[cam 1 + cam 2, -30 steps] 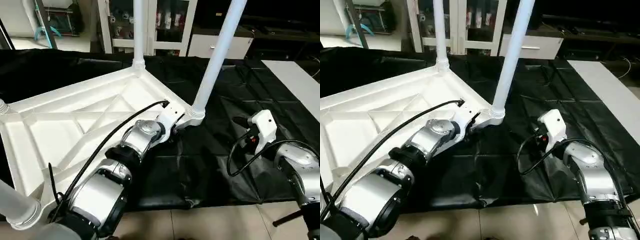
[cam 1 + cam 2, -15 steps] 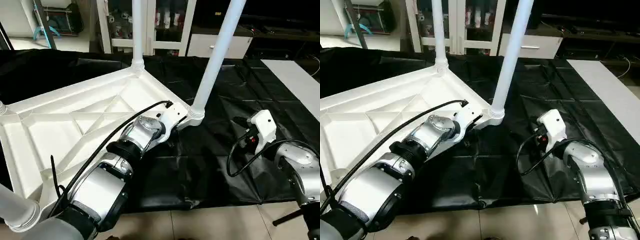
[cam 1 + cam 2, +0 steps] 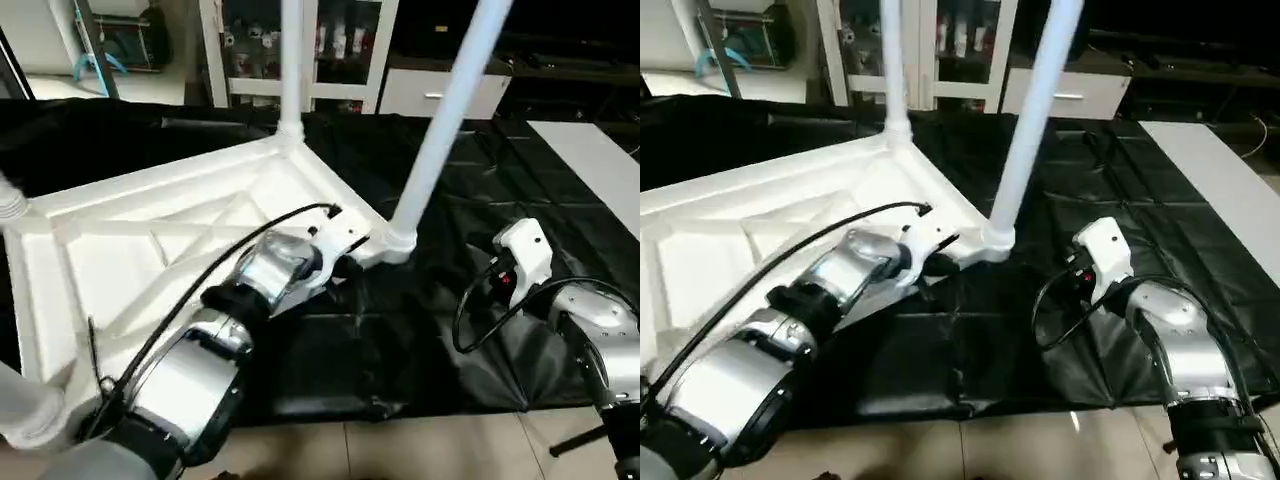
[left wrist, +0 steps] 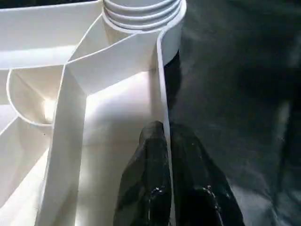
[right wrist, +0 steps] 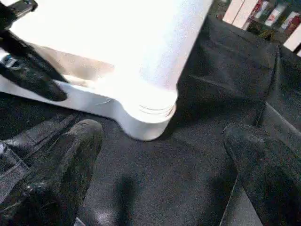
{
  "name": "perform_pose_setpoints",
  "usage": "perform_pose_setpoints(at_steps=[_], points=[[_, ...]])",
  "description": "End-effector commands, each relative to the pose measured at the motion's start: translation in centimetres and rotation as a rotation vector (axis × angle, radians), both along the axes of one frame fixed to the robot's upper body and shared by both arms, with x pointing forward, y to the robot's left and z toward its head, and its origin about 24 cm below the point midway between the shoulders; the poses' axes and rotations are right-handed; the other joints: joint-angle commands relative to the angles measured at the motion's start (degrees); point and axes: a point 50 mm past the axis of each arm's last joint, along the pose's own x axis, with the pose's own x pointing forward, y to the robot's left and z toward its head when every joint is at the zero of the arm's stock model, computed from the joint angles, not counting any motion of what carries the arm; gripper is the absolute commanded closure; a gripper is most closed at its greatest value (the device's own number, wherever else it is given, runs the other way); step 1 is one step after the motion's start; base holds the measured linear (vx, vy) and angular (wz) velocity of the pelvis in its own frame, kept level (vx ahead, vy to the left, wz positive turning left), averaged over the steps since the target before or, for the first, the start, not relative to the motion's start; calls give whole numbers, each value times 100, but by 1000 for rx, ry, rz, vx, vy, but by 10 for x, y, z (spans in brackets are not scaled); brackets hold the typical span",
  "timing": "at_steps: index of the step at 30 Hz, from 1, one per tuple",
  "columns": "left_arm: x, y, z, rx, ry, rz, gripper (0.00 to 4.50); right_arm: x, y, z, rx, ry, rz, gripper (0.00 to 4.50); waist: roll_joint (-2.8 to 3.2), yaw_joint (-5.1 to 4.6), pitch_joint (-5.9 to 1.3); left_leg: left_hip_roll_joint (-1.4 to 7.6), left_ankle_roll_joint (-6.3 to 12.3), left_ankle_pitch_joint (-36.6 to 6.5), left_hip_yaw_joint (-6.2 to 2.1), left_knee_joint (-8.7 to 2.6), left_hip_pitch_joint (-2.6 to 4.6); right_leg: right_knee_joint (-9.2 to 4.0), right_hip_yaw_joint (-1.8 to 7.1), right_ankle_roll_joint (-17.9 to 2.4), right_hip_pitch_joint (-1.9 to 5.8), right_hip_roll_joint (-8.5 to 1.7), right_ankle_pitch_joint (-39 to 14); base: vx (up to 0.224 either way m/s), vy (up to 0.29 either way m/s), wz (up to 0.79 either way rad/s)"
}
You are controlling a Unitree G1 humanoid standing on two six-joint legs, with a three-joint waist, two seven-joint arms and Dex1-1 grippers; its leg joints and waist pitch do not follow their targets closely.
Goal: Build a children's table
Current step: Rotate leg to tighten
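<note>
Head views: the tabletop (image 3: pixel 150 240) lies underside-up on the black sheet (image 3: pixel 450 290); legs stand in the corners at 12 (image 3: pixel 291 60) and 2 o'clock (image 3: pixel 445 120), so assembly looks nearly finished. Left wrist view: the left gripper (image 4: pixel 167 160) pinches the tabletop's rim. Right wrist view: the right gripper (image 5: pixel 162 155) gapes wide, empty, facing the 2 o'clock leg's socket (image 5: pixel 146 115)

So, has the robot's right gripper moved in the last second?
No. The right gripper stays at the same spot over the folds of the black sheet.
</note>
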Motion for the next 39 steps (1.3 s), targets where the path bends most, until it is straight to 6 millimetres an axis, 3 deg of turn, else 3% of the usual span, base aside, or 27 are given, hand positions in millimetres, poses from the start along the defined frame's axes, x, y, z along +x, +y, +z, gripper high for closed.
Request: perform_pose_setpoints(at_steps=[1,4,5,6,9,10,13,14,20,23,27,33,38,39], points=[[-19,6,-30,45,127,-66,446,0,-2,2,-21,-5,5,0,-90,-6,-303,95,504,-1654,-44,-428,46,-447,118,-999,312,-173,-2156,0,0,0],[-25,14,-35,66,128,-136,446,-1,-3,1,-26,-6,5,0,-65,-21,-284,105,436,-1847,-62,-458,53,-488,115,-872,301,-179,-2544,0,0,0],[-29,19,-37,76,114,-193,446,-2,-3,1,-27,-7,5,0,-49,-39,-261,103,379,-2040,-61,-470,84,-535,106,-777,264,-173,-2857,0,0,0],[-36,26,-39,78,126,-253,446,-3,-4,0,-28,-8,3,0,-46,-42,-260,127,325,-2149,-100,-494,96,-538,106,-726,273,-204,-3023,0,0,0],[-48,39,-41,66,128,-323,446,-3,-5,1,-25,-14,3,0,-56,-128,-228,108,233,-2448,-100,-506,119,-610,102,-520,230,-194,-3567,0,0,0],[-49,42,-40,57,124,-319,446,-4,-4,1,-21,-17,7,0,-30,-105,-255,127,194,-2450,-118,-511,145,-580,111,-521,235,-220,-3539,0,0,0],[-53,52,-37,34,115,-321,446,-9,1,1,13,-1,82,0,-31,-173,-246,120,197,-2530,-129,-524,116,-584,103,-424,222,-195,-3636,0,0,0],[-55,55,-36,37,111,-330,446,-12,4,0,21,15,131,0,-57,-193,-244,127,211,-2521,-124,-532,109,-591,110,-420,219,-188,-3620,0,0,0],[-67,67,-32,30,120,-384,446,-30,22,-4,12,94,412,0,-43,-239,-251,151,284,-2357,-118,-548,66,-542,149,-527,234,-195,-3345,0,0,0],[-73,68,-32,22,133,-409,446,-27,26,-7,-21,94,439,0,-46,-242,-254,156,259,-2240,-100,-545,90,-539,169,-586,212,-199,-3267,0,0,0],[-82,69,-30,21,147,-447,446,-22,33,-11,-52,106,501,0,-60,-254,-271,161,272,-1999,-84,-549,60,-452,181,-805,255,-184,-2767,0,0,0],[-87,70,-30,29,171,-465,446,-21,47,-14,-24,153,599,0,-56,-231,-289,168,358,-1691,-48,-530,76,-385,201,-1027,285,-168,-2150,0,0,0],[-88,70,-30,35,176,-457,446,-21,54,-17,20,202,690,0,-63,-193,-297,167,415,-1518,-35,-514,82,-342,202,-1165,312,-171,-1880,0,0,0],[-88,70,-30,36,175,-455,449,-21,54,-18,20,207,694,20,-63,-191,-295,166,411,-1493,-35,-515,81,-345,204,-1160,314,-171,-1881,0,0,0]])
